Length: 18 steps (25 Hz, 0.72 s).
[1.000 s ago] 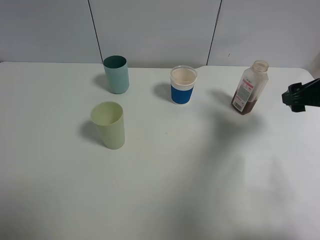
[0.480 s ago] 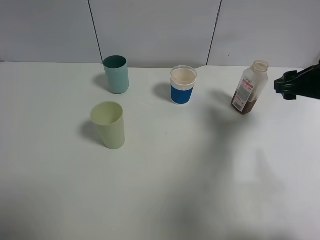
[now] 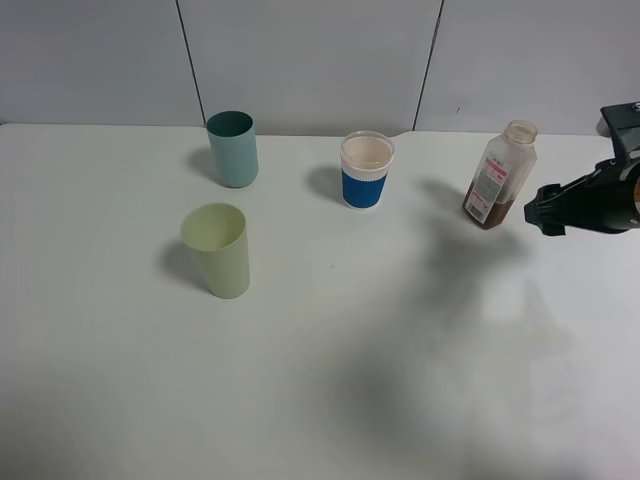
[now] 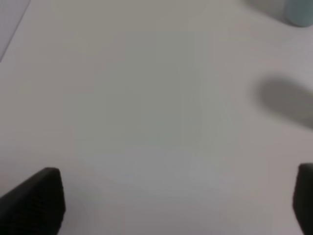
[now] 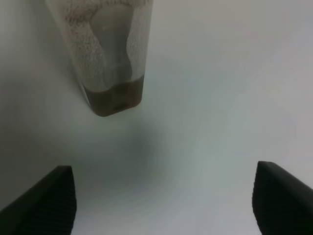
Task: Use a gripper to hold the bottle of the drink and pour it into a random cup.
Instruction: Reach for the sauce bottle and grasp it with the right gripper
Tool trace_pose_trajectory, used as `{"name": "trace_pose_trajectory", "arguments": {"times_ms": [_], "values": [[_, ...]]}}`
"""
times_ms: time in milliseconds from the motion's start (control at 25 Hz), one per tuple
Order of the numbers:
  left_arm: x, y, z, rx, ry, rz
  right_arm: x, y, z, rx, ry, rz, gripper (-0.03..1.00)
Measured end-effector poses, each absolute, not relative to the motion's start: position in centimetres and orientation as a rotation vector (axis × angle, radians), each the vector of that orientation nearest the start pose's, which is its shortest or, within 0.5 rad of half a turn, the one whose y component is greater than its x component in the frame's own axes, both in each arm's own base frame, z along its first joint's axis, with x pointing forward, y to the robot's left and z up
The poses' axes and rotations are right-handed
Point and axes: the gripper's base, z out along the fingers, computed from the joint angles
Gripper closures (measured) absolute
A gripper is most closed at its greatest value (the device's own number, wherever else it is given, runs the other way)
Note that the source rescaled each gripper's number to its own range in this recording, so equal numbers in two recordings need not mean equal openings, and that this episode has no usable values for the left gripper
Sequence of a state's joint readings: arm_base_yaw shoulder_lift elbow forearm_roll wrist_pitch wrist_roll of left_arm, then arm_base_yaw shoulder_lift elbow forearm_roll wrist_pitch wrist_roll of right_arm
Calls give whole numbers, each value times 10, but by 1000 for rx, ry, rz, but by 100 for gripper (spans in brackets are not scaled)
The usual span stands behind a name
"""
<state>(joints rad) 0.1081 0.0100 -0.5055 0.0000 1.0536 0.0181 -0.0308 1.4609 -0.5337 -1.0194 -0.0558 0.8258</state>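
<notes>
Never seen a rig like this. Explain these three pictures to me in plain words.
This is a two-armed robot at a white table. The wide picture comes from a camera mounted high; the other two from cameras on each arm's wrist, looking past its dark jaws. On the table stand a teal cup, a pale green cup, a blue-banded white cup and an uncapped bottle with a little brown drink. The right arm reaches toward the bottle, jaws open, not touching it. The left arm shows only open jaws over the table. Nothing is held.
</notes>
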Motion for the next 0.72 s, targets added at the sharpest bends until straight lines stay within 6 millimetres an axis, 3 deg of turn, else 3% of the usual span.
{"name": "trace_pose_trajectory", "arguments": {"times_ms": [160, 320, 720], "values": [[-4, 0, 279, -92, 2040, 79, 253, -6, 169, -229, 2385, -84, 13], [-4, 0, 279, -92, 2040, 79, 253, -6, 169, -365, 2373, -139, 0], [-4, 0, 279, -92, 2040, 79, 266, -9, 177, -417, 2302, -128, -3]]}}
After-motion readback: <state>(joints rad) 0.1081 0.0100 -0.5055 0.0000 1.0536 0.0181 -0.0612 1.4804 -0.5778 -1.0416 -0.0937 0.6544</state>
